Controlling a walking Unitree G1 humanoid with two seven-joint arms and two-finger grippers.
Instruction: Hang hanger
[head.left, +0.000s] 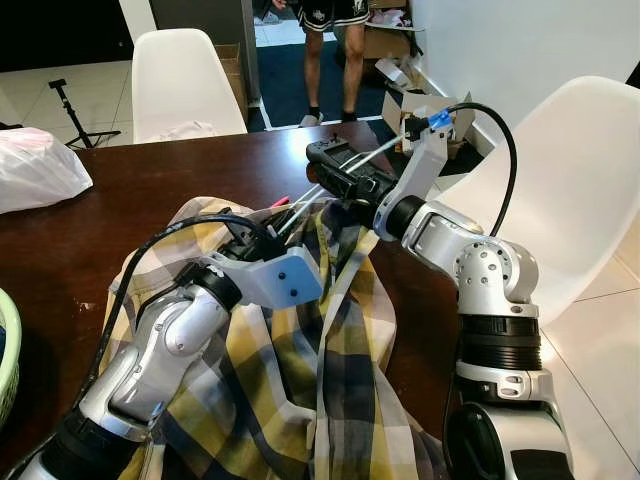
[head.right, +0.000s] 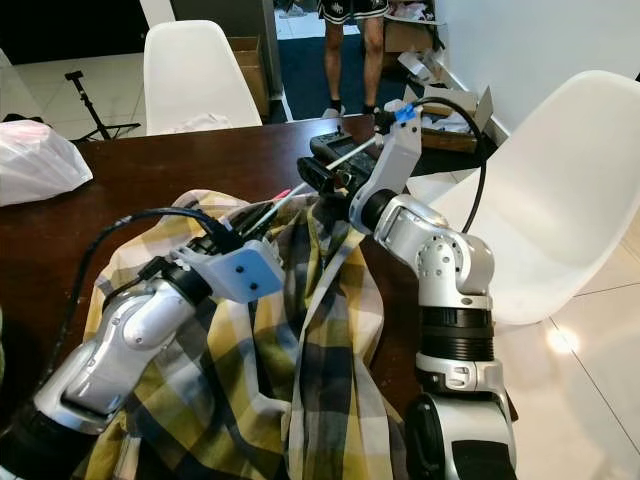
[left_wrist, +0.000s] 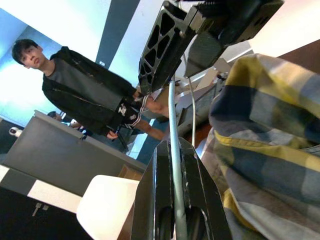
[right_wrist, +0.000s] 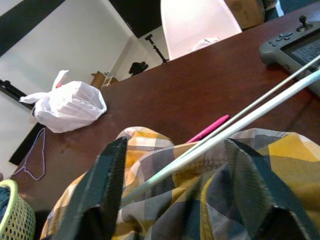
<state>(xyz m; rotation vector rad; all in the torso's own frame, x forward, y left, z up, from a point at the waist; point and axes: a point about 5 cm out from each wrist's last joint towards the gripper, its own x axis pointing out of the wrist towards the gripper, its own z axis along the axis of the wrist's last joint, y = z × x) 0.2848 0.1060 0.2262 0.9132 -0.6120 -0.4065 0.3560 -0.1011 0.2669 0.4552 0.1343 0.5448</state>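
Pinching the hanger (left_wrist: 172, 150) between closed fingers, the left gripper (head.left: 262, 228) is hovering above the shirt (head.left: 300, 380) (yellow plaid); the right gripper (right_wrist: 175, 185) is gaping empty around it.

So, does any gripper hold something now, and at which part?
The left gripper holds the thin pale wire hanger by one straight rod, clamped between its fingers. The right gripper is open around the rods, above the yellow plaid shirt.
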